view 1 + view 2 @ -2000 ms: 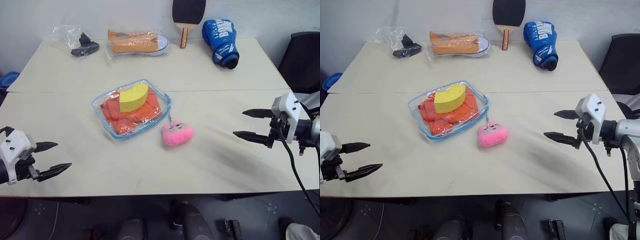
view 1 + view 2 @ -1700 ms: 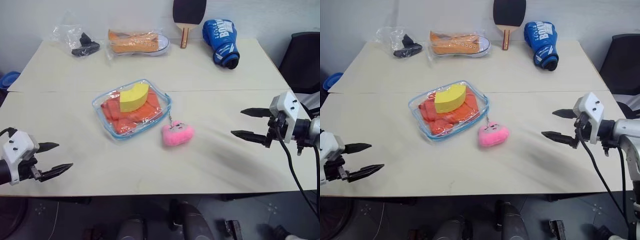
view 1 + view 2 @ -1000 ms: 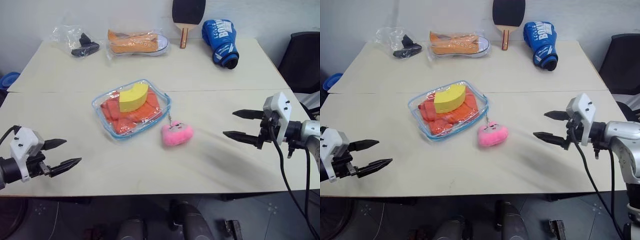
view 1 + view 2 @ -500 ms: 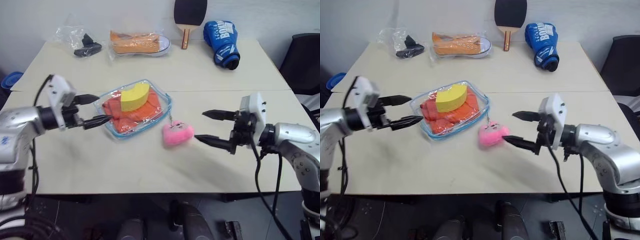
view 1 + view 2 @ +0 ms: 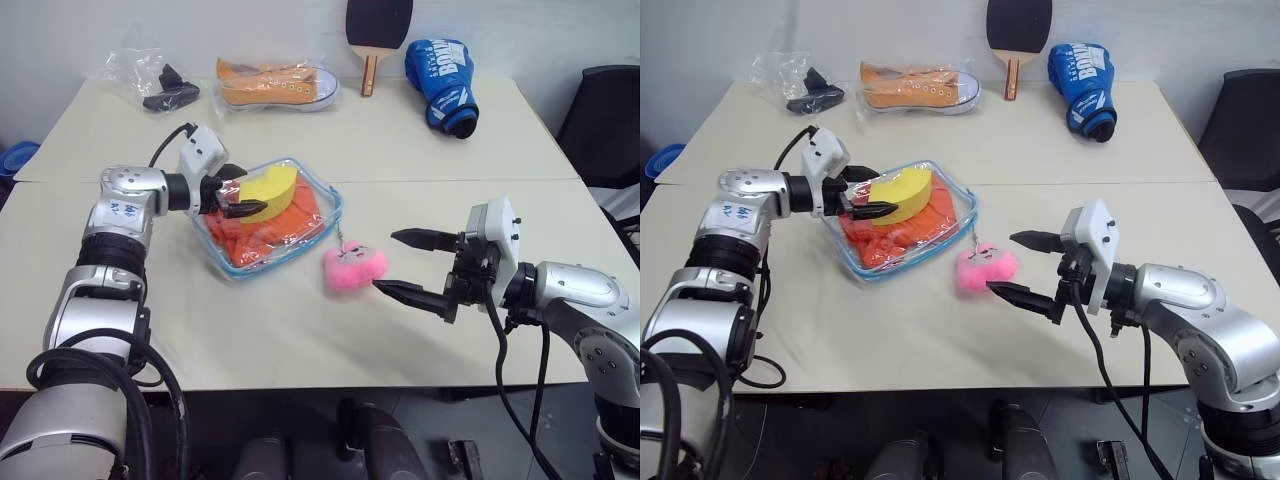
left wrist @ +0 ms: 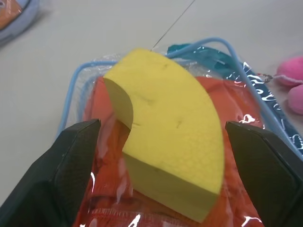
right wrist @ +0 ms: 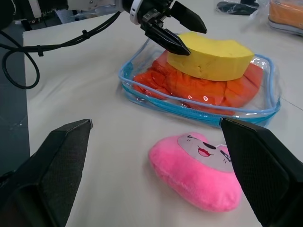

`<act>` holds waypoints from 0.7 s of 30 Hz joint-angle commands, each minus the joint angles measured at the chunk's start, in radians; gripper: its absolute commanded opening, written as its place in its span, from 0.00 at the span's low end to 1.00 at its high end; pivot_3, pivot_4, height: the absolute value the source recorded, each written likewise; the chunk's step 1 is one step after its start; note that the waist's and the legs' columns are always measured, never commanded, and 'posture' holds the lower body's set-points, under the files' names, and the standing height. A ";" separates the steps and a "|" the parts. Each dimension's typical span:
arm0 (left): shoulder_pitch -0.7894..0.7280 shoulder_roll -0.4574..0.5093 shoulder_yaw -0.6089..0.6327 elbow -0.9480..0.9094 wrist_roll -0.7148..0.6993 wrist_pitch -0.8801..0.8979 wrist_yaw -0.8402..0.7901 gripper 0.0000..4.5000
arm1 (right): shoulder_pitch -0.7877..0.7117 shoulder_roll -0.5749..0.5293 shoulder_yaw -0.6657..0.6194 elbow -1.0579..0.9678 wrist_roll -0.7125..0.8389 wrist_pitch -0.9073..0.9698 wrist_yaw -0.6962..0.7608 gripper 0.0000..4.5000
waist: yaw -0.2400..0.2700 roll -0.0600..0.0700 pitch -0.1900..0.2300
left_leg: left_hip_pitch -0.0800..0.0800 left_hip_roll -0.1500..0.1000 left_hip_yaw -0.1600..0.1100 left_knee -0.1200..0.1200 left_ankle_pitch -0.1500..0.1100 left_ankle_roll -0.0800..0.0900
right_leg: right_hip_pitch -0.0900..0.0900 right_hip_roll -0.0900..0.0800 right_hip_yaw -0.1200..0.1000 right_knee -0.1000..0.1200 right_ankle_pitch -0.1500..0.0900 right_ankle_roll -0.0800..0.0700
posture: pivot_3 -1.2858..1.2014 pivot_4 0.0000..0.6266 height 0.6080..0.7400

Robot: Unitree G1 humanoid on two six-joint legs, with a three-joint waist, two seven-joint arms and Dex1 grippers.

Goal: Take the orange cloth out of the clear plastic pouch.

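Note:
The clear plastic pouch (image 5: 337, 208) with light blue trim lies flat in the middle of the table. Inside it is the folded orange cloth (image 5: 258, 238), and a yellow foam wedge (image 5: 268, 192) rests on top. A pink plush charm (image 5: 354, 268) on a chain lies by the pouch's right corner. My left gripper (image 5: 243, 192) is open over the pouch's left part, its fingers (image 6: 71, 165) standing either side of the wedge's end. Just to the right of the charm, my right gripper (image 5: 387, 262) is open with nothing between its fingers.
Along the far edge lie an orange sneaker in a thin bag (image 5: 275, 83), a black item in a clear bag (image 5: 160, 85), a table tennis paddle (image 5: 372, 30) and a blue boxing glove (image 5: 440, 80). A black chair (image 5: 605, 120) stands at the right.
My left arm swung up from the table's near left edge to the pouch and now reaches over it at the wedge. My right gripper came left towards the pink charm. Both stayed open.

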 commanded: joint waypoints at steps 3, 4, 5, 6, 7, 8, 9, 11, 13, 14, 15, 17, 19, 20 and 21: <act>-0.053 -0.019 0.004 0.104 0.055 -0.069 -0.020 0.99 | 0.027 -0.014 -0.042 -0.043 0.008 -0.036 -0.012 1.00 | 0.001 -0.001 0.000 | 0.000 0.001 0.000 0.000 0.000 0.000 | 0.000 0.000 0.000 0.001 0.000 0.000 | 0.52 0.24 1.00; -0.056 -0.025 0.007 0.116 0.061 -0.072 -0.017 0.99 | 0.031 -0.015 -0.042 -0.046 0.008 -0.039 -0.013 1.00 | 0.001 -0.001 0.000 | 0.001 0.001 0.000 0.000 0.000 0.000 | 0.000 0.000 0.000 0.001 0.000 0.000 | 0.52 0.24 1.00; -0.059 -0.028 0.011 0.125 0.065 -0.075 -0.015 0.99 | 0.034 -0.017 -0.042 -0.047 0.008 -0.043 -0.014 1.00 | 0.001 -0.001 0.000 | 0.001 0.001 0.000 0.000 0.000 0.000 | 0.000 0.000 0.000 0.001 0.000 0.000 | 0.52 0.24 1.00; -0.061 -0.032 0.014 0.131 0.068 -0.078 -0.016 0.99 | 0.036 -0.018 -0.042 -0.048 0.007 -0.046 -0.015 1.00 | 0.001 -0.001 0.000 | 0.001 0.001 0.000 0.000 0.000 0.000 | 0.000 0.000 0.000 0.001 0.000 0.000 | 0.52 0.24 1.00; -0.064 -0.035 0.021 0.135 0.066 -0.082 -0.019 0.95 | 0.038 -0.019 -0.042 -0.049 0.006 -0.049 -0.016 1.00 | 0.001 -0.001 0.000 | 0.001 0.001 -0.001 0.000 0.000 0.000 | 0.000 -0.001 0.000 0.001 0.000 0.000 | 0.52 0.24 1.00; -0.066 -0.038 0.027 0.139 0.066 -0.087 -0.021 0.91 | 0.039 -0.020 -0.042 -0.049 0.005 -0.051 -0.017 1.00 | 0.001 -0.002 0.000 | 0.001 0.001 -0.001 0.000 0.000 0.000 | 0.000 -0.001 0.000 0.001 0.000 0.000 | 0.52 0.24 1.00; -0.070 -0.039 0.034 0.139 0.061 -0.086 -0.029 0.86 | 0.042 -0.021 -0.041 -0.049 0.001 -0.056 -0.016 1.00 | 0.001 -0.002 0.000 | 0.001 0.001 -0.001 0.000 0.000 0.000 | 0.000 -0.001 0.000 0.001 0.000 0.000 | 0.52 0.24 1.00; -0.072 -0.037 0.043 0.134 0.056 -0.081 -0.045 0.73 | 0.046 -0.023 -0.038 -0.048 -0.006 -0.064 -0.014 1.00 | 0.002 -0.002 0.001 | 0.000 0.001 -0.001 0.000 0.000 0.000 | 0.000 -0.001 0.000 0.001 0.000 0.000 | 0.52 0.24 1.00; -0.066 -0.029 0.053 0.121 0.052 -0.076 -0.062 0.59 | 0.044 -0.026 -0.031 -0.042 -0.014 -0.075 -0.011 1.00 | 0.002 -0.002 0.001 | 0.000 0.001 -0.001 0.000 0.000 0.000 | 0.000 -0.001 0.000 0.001 0.000 0.000 | 0.52 0.24 1.00; -0.056 -0.019 0.058 0.110 0.051 -0.077 -0.073 0.55 | 0.039 -0.026 -0.026 -0.037 -0.016 -0.079 -0.009 1.00 | 0.001 -0.002 0.001 | 0.000 0.001 -0.001 0.000 0.000 0.000 | 0.000 -0.001 0.000 0.001 0.000 0.000 | 0.52 0.24 1.00; -0.046 -0.010 0.065 0.101 0.050 -0.079 -0.082 0.53 | 0.034 -0.026 -0.022 -0.034 -0.019 -0.082 -0.008 1.00 | 0.000 -0.002 0.001 | 0.000 0.001 -0.001 0.000 0.000 0.000 | 0.000 -0.001 0.000 0.001 0.000 0.000 | 0.52 0.24 1.00; -0.023 0.014 0.085 0.071 0.039 -0.075 -0.086 0.53 | 0.021 -0.025 -0.010 -0.028 -0.024 -0.090 -0.002 1.00 | -0.002 -0.002 0.001 | 0.001 0.001 -0.001 0.000 0.000 0.000 | 0.000 0.000 0.000 0.001 0.000 0.000 | 0.52 0.24 1.00; 0.038 0.073 0.125 -0.006 0.020 -0.056 -0.053 0.53 | -0.009 -0.016 0.015 -0.016 -0.030 -0.100 0.008 1.00 | -0.004 -0.002 0.001 | 0.001 0.001 -0.001 0.000 0.000 0.000 | 0.000 0.000 0.001 0.002 0.000 0.000 | 0.52 0.24 1.00; 0.064 0.095 0.139 -0.041 0.014 -0.044 -0.039 0.53 | -0.020 -0.012 0.024 -0.012 -0.032 -0.102 0.011 1.00 | -0.008 -0.002 0.001 | 0.002 0.002 -0.002 0.000 0.000 0.000 | 0.000 0.000 0.001 0.003 0.000 0.000 | 0.52 0.24 1.00; 0.106 0.126 0.161 -0.091 0.005 -0.026 -0.016 0.53 | -0.036 -0.006 0.038 -0.007 -0.035 -0.105 0.015 1.00 | -0.015 -0.002 0.001 | 0.003 0.002 -0.004 -0.001 0.000 0.000 | 0.000 0.000 0.003 0.004 0.000 0.000 | 0.52 0.24 1.00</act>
